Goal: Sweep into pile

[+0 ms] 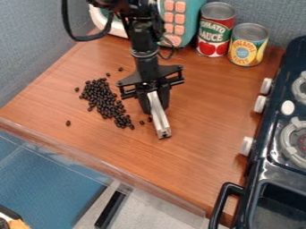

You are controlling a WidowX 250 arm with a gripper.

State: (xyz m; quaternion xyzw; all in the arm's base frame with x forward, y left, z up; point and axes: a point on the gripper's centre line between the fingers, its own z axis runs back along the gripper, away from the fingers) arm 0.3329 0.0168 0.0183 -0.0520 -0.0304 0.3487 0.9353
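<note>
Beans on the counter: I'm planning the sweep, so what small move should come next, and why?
I'd probably slide the metal bar a little toward the main heap of beans, keeping it low. The gripper holds the bar on the stove side of the heap, and a few loose beans lie between them, so one short push might gather those.

Smooth, glossy wood-look counter (197, 156), bare silvery metal bar (158, 114), shiny metal can lids (218, 10), rough cloth-like wall (30, 40).
</note>
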